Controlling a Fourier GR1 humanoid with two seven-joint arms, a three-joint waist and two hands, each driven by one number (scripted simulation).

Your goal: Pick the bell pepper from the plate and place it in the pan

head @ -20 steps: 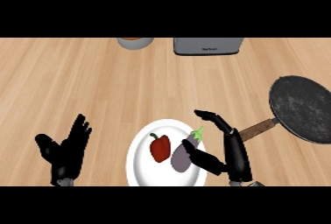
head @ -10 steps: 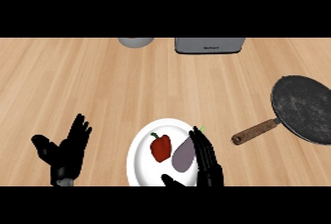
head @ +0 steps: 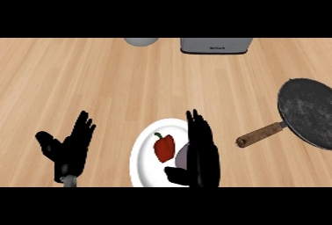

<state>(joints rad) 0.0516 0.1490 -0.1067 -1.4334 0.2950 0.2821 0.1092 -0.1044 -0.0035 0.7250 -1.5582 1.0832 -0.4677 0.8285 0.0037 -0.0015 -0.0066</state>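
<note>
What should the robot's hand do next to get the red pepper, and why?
Probably the right hand should slide a little to its left and curl round the bell pepper. The hand is open over the plate, right beside the pepper, but not holding it yet. The pan waits off to the right.

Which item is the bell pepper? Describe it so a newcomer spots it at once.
Start at the white plate near the lower edge of the wooden counter. The bell pepper lies on it, just left of the right hand. It is the only red item there, with a green stem; the grey-purple object beside it is partly hidden.
</note>
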